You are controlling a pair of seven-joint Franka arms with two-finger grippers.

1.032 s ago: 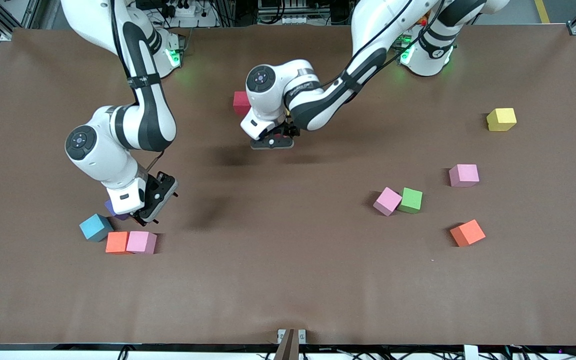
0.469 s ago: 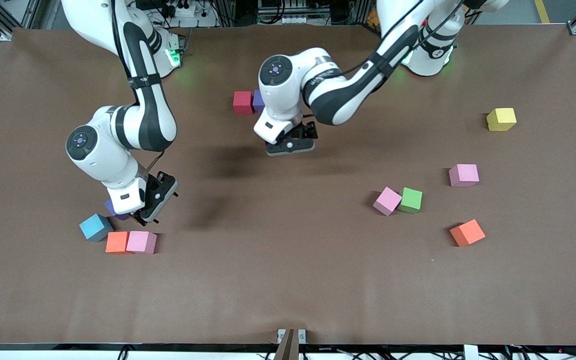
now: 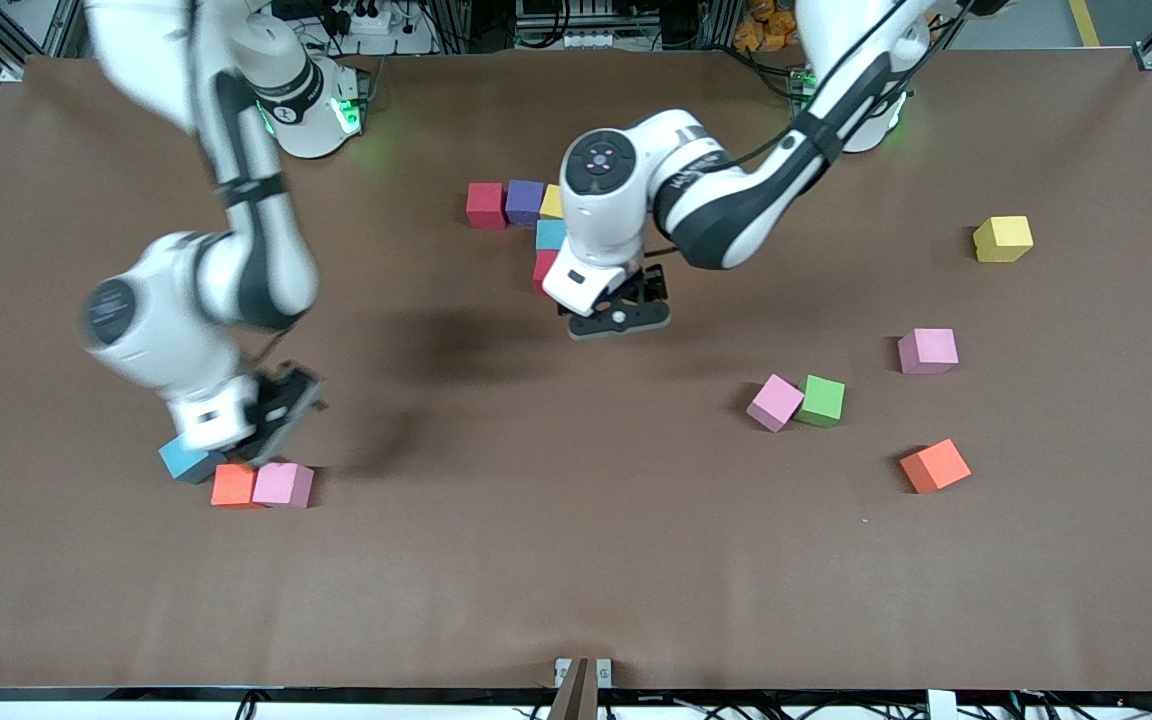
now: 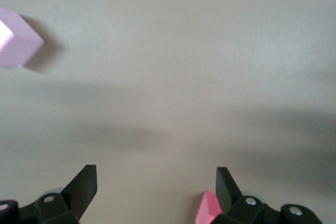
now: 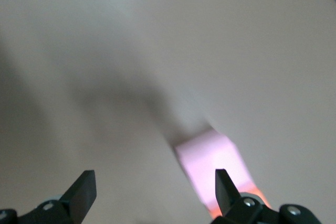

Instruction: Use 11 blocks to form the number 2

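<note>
**Front view: left arm clearing off the started figure, right arm swinging onto the loose cluster**

Five blocks are now showing where the left arm was covering most of them a second ago. The purple block [image 3: 524, 201] is sitting with the first red block [image 3: 486, 205] touching it toward the right arm's end. The row's yellow block [image 3: 552, 202] is touching it toward the left arm's end. The placed light blue block [image 3: 550, 235] is lying nearer the front camera than the purple block. The second red block [image 3: 544, 268], half hidden by the arm, is lying nearer still. That is looking like the top stroke of the 2 and the start of its downstroke, so roughly half the figure is still waiting to be built.

The left gripper [image 3: 619, 322] is pulling away toward the left arm's end, hanging over bare table [image 3: 576, 560]. Its jaws are standing wide apart and carrying nothing.

Well away from the purple block, toward the right arm's end and nearer the camera, the right gripper [image 3: 271, 415] is sweeping, blurred, over the loose light blue block [image 3: 186, 462]. Beside that block the orange block [image 3: 233, 485] and the pink block [image 3: 283, 484] are touching each other. Right wrist view is showing that pink block [image 5: 212, 163] below jaws that are fully spread and empty, so a pick there is probably coming.
</note>
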